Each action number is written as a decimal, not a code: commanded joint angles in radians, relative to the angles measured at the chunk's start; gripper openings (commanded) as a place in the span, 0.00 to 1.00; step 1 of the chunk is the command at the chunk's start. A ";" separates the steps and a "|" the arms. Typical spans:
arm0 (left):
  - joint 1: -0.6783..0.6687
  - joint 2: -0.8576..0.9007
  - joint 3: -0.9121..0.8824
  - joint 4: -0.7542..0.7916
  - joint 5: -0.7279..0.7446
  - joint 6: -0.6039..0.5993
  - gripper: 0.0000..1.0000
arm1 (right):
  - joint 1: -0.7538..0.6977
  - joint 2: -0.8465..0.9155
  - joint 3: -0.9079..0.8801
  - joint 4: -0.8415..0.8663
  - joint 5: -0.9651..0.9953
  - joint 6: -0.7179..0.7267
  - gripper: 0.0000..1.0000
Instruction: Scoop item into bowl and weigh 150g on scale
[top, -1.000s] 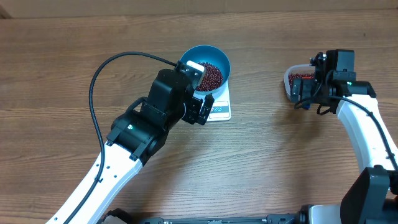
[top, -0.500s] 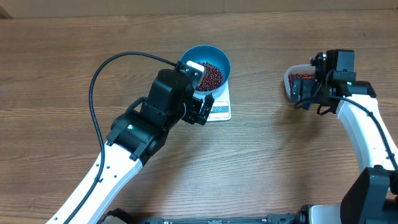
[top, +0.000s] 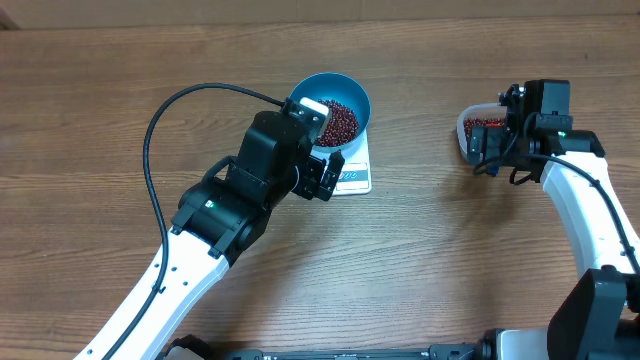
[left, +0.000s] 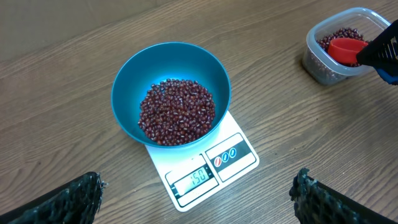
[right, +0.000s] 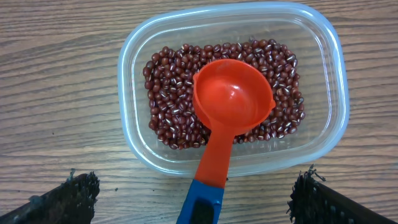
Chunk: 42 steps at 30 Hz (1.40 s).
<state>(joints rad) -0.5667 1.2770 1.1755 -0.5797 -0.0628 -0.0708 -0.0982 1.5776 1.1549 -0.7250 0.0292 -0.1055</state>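
Stillness is the news: across the last second nothing has shifted, neither arm, neither tool, nor anything on the tabletop (left: 56, 68). I read that as the weighing being finished, not paused midway, because the display (left: 198, 178) on the scale (left: 241, 138) appears to show 150, the target weight.

My left tool (left: 196, 202) hangs above the scale with its two fingers spread wide and nothing between them. Seen from its wrist, the bright blue bowl (left: 166, 61) sits on the back part of the white scale and covers most of it. A heap of small dark red-brown beans (left: 177, 112) fills the bottom of the bowl. Bowl and beans lie ahead of this tool and below it, centred between the fingers and touched by neither.

My right tool (right: 193, 199) is well apart from the scale, at the far right of the tabletop, hovering over the clear plastic tub (right: 127, 134). Its fingers are also spread wide. The red scoop (right: 233, 99) rests in the tub on top of the beans there, its cup facing up and empty. Its blue-tipped handle sticks out over the tub's near rim and runs midway between my fingers, which stand clear of it on both sides.

My judgement is that no more scooping is called for; adding beans would overshoot.
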 joint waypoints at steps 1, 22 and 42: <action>0.005 0.006 0.024 0.001 0.011 0.011 1.00 | -0.002 -0.003 0.023 0.006 -0.008 -0.004 1.00; 0.010 -0.108 -0.162 -0.065 0.005 -0.028 0.99 | -0.002 -0.003 0.023 0.006 -0.008 -0.004 1.00; 0.196 -0.817 -0.756 0.122 0.083 -0.170 0.99 | -0.002 -0.003 0.023 0.006 -0.008 -0.004 1.00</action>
<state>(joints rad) -0.4095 0.5289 0.4641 -0.4694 -0.0288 -0.2127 -0.0982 1.5776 1.1549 -0.7258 0.0292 -0.1055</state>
